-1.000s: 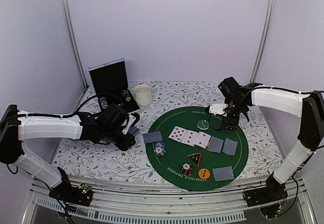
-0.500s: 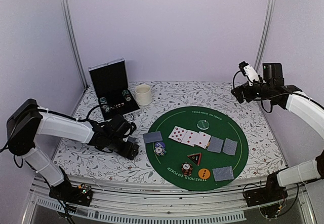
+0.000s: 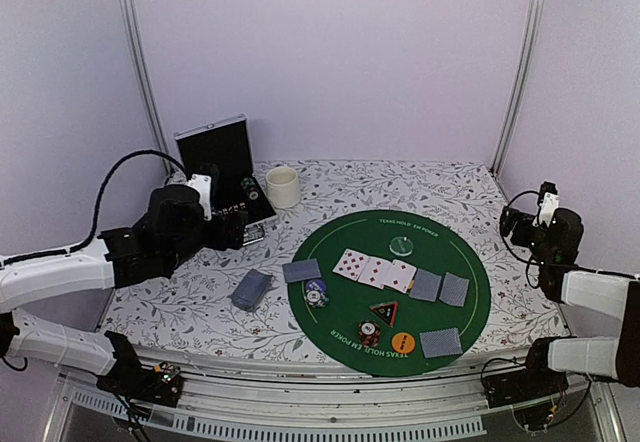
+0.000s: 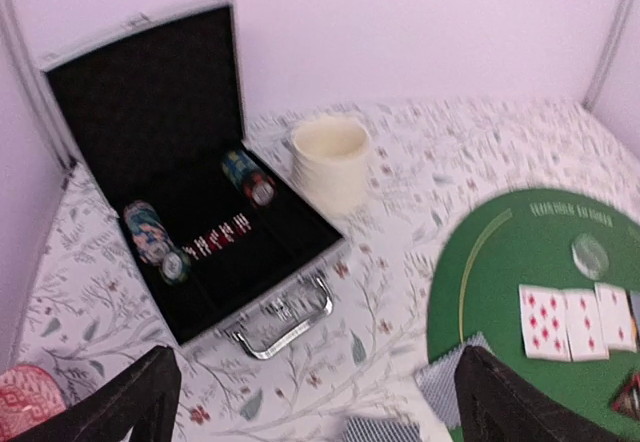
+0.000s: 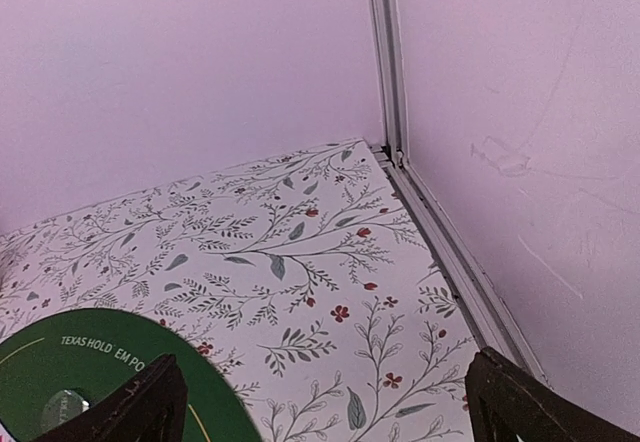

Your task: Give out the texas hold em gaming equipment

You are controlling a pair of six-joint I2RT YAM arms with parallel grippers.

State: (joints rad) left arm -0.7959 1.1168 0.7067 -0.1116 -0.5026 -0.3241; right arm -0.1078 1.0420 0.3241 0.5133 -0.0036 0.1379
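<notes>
Hovering with jaws spread wide and empty, the left claw (image 4: 315, 372) faces the open black case (image 4: 150, 112) and the cream mug (image 4: 330, 152). The right claw (image 5: 325, 362), likewise released, hangs off the green mat (image 3: 340, 232) at three o'clock. A grey-blue card pile (image 3: 251, 289) lies on the floral surface (image 3: 190, 312) at the mat's nine o'clock. On the mat, a pale green chip (image 3: 402, 245) sits toward twelve, an orange disc (image 3: 403, 342) near six, and face-up cards (image 3: 375, 270) at centre.

Lab test booth: plain lilac walls (image 3: 330, 62), alu frame posts (image 3: 519, 62).
</notes>
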